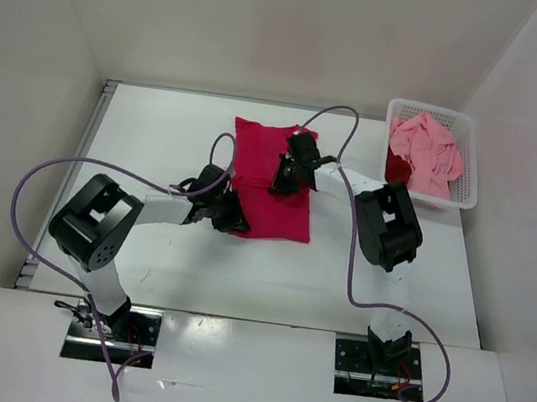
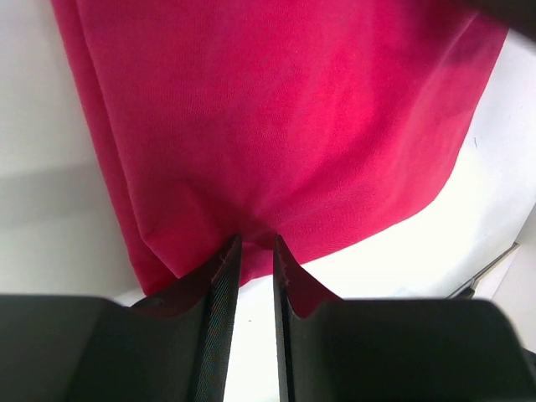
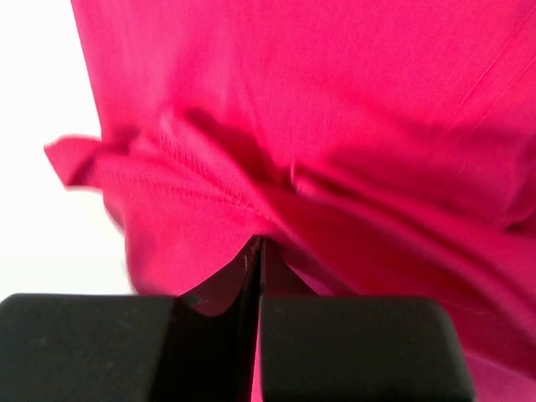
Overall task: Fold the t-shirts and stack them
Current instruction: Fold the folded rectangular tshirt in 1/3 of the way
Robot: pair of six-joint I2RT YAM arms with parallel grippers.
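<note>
Overhead I see the magenta shirt (image 1: 265,155) at centre, the basket (image 1: 434,109) at two o'clock. My wrist views show the left gripper (image 2: 257,251) and right gripper (image 3: 256,251) clamped on its cloth.

Black joints (image 1: 96,221), white links (image 1: 162,207), looping purple cables (image 1: 349,274), ribbed black hands (image 2: 256,244)

From above and behind the arm bases, the top camera looked down on the whole counter (image 1: 177,137), the magenta-red shirt (image 1: 270,176) mid-frame. The wrist cameras looked along the left fingers (image 2: 213,306) and the right fingers (image 3: 224,295), close against that shirt, which all three views shared.
</note>
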